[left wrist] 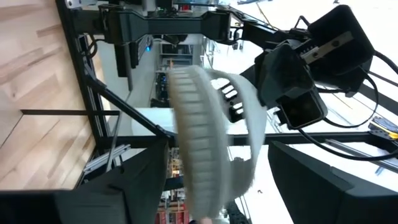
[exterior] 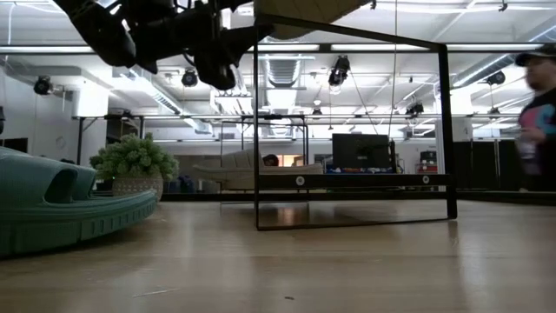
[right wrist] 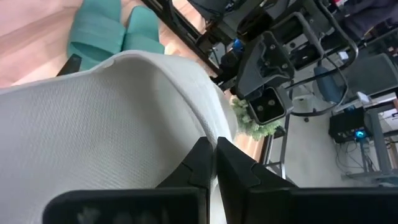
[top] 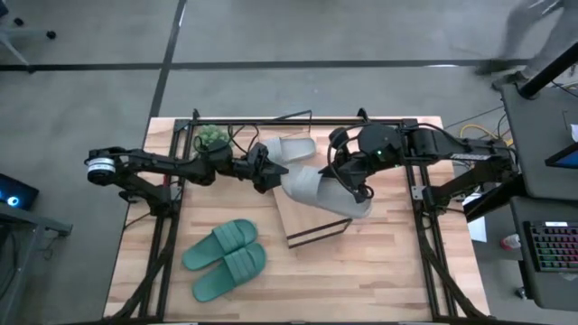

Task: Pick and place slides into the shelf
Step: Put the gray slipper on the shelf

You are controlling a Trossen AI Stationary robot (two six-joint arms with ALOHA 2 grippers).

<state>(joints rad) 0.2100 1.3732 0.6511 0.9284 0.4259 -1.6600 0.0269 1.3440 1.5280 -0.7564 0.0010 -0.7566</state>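
One light grey slide (top: 318,191) is held over the tilted light-wood shelf board (top: 312,224) in mid-table. My left gripper (top: 274,173) is part open around its left end, and my right gripper (top: 349,181) is shut on its middle. The slide shows sole-side on in the left wrist view (left wrist: 199,124) and fills the right wrist view (right wrist: 106,118). The second grey slide (top: 291,147) lies flat at the far middle. The teal pair (top: 226,257) lies sole down at the near left. The shelf's black wire frame (exterior: 347,209) stands on the table. My left gripper has the grey slide's near end (left wrist: 205,186) between its two open fingers, one on the ribbed sole side and one on the upper side. The fingers come level from the table's left, along the slide. The slide reaches away toward the right arm, clear of the table. My right gripper has its two fingers (right wrist: 202,163) closed together on an edge of the slide's broad textured upper part (right wrist: 180,124), seemingly the strap. It comes slanting down from the table's right. The fingers hide the exact spot they hold.
A small fuzzy green plant (top: 212,135) stands at the far left, close behind my left arm. Black frame legs run down both sides of the table (top: 163,244). A person (exterior: 539,113) passes in the room beyond. Bare wood shows at the near right (top: 379,271).
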